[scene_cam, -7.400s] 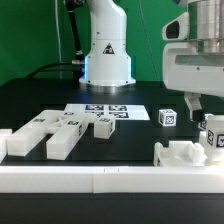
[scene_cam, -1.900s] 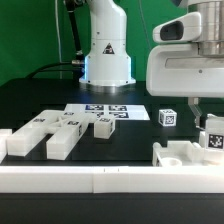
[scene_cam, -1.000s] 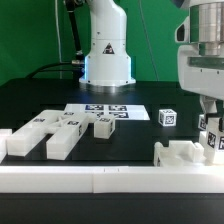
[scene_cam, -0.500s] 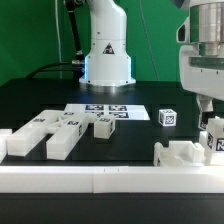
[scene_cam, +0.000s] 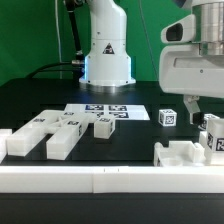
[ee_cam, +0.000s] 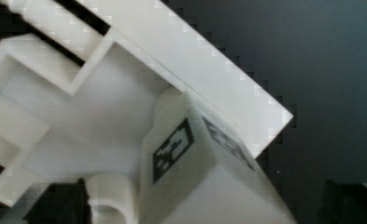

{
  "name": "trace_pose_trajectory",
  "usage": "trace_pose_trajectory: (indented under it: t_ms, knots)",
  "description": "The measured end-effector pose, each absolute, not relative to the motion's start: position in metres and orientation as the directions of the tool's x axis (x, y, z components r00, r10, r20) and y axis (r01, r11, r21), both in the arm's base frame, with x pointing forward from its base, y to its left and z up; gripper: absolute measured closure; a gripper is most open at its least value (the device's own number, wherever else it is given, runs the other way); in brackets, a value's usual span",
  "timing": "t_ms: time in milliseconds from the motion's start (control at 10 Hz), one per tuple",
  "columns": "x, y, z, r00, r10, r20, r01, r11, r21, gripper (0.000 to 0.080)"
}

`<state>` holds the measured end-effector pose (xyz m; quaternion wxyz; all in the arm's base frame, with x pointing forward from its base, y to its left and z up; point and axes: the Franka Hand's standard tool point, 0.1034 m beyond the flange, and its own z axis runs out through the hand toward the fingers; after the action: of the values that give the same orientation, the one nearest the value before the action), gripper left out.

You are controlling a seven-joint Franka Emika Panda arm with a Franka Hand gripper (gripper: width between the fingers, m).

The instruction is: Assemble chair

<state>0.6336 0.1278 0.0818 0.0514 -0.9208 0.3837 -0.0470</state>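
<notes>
— Since the worktop (scene_cam: 150,135) carries the notched chair part (scene_cam: 180,156) at the exterior view's right, where's the tagged block (scene_cam: 213,138)?
— Standing upright just beside it, almost straight below the gripper (scene_cam: 205,108). Its fingers are spread, pinching nothing, so I'd say a plain descent meets it.

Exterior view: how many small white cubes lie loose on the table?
2. One cube sits just in front of the marker board; the other cube stands alone to the exterior view's right of it. Others may be hidden.
</notes>
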Motion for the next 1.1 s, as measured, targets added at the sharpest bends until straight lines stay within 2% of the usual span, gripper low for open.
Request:
trace_pose_trajectory:
  t_ms: [200,400,800,900,1000,1100]
  knots:
    - [0.6349,0.1279,0.0810,0.814,-0.577,0.070,-0.567,-0.815,-0.120,0.0150]
    - [0.6350,0.1275,0.0795,0.909,-0.407,0.096,-0.398,-0.912,-0.094,0.0150]
    - [0.6361,0.1224,0.0783,0.983,-0.137,0.121,-0.132,-0.990,-0.043,0.0150]
    - [0.6361,0.1222,0.0782,0.986,-0.116,0.122,-0.112,-0.993,-0.041,0.0265]
    - [0.6361,0.1223,0.0781,0.985,-0.125,0.121,-0.120,-0.992,-0.042,0.0265]
    - [0.6360,0.1223,0.0779,0.984,-0.131,0.121,-0.127,-0.991,-0.043,0.0402]
